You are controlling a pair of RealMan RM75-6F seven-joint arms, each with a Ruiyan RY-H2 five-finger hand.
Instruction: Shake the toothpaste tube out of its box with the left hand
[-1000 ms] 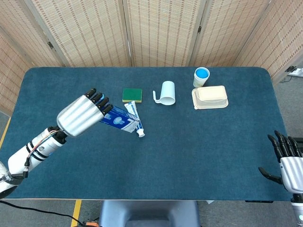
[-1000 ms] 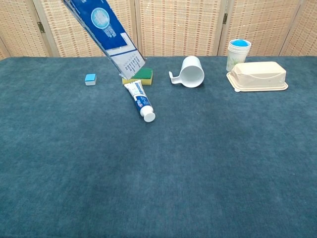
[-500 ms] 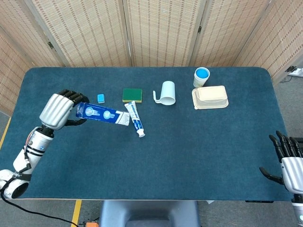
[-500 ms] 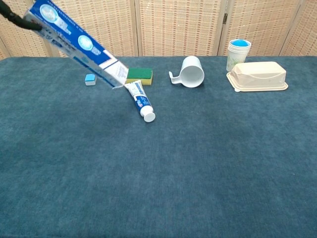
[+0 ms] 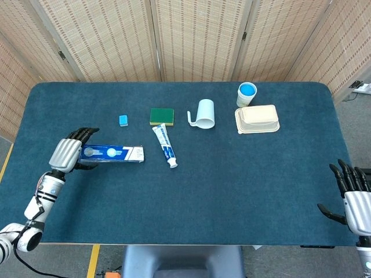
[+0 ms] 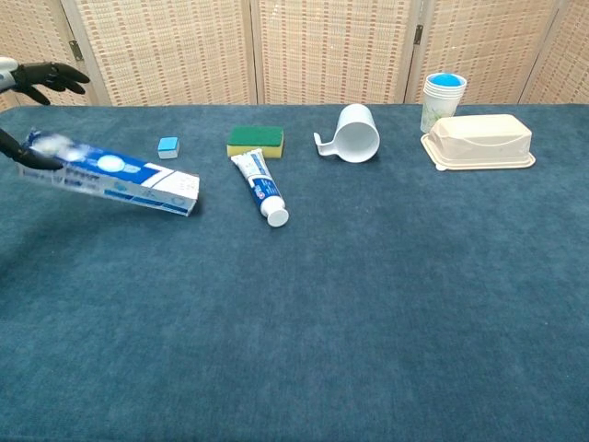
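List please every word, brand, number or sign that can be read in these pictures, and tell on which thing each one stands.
No text can be read with certainty.
Toothpaste box, held by the left hand: blue and white print with round marks, too blurred to read.
Toothpaste tube: small print, too small to read.
Mug, sponge, paper cup, food container: no text seen.

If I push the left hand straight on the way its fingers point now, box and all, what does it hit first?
The left hand points toward the table's middle, holding the toothpaste box ahead of it. The box's open end would likely meet the toothpaste tube first, lying apart from it on the cloth. The box's height above the table is unclear.
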